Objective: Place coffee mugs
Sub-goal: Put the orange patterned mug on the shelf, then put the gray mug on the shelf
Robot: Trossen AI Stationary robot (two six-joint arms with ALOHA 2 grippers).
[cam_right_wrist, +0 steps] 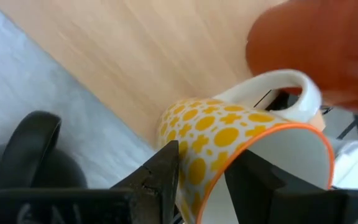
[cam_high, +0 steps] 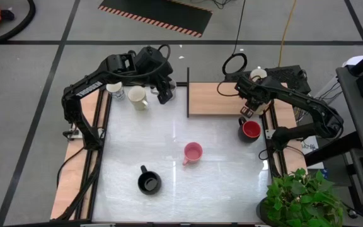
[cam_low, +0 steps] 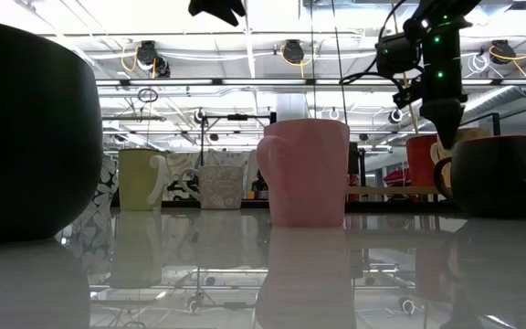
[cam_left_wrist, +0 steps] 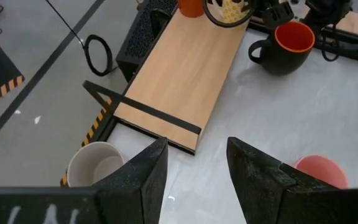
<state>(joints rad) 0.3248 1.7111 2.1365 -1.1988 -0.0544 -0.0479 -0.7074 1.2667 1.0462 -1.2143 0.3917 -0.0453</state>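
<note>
My right gripper (cam_right_wrist: 204, 186) is shut on a white mug with yellow dots and an orange rim (cam_right_wrist: 229, 134), over the wooden board (cam_high: 219, 99) at the table's far right. A black mug with a red inside (cam_high: 251, 130) stands just near of it. A pink mug (cam_high: 193, 152) and a black mug (cam_high: 149, 183) stand on the white table. A cream mug (cam_high: 137, 98) and a white mug with blue marks (cam_high: 115, 92) stand at the far left. Beside them my left gripper (cam_left_wrist: 194, 168) hangs open, high above the table, with nothing between its fingers. My right gripper pinches the dotted mug's wall at the rim (cam_right_wrist: 211, 163), opposite the handle. One finger (cam_right_wrist: 163, 174) is on the dotted outside and the other (cam_right_wrist: 260, 186) inside the mouth. The fingers slant down from above. The mug is tilted, its handle (cam_right_wrist: 303, 93) on the far side from the fingers.
A red mug (cam_low: 423, 160) stands at the far right by the board. A thin black upright bar (cam_high: 188, 91) marks the board's left end. A potted plant (cam_high: 301, 198) stands off the table's near right corner. Bare white table lies between the pink and cream mugs.
</note>
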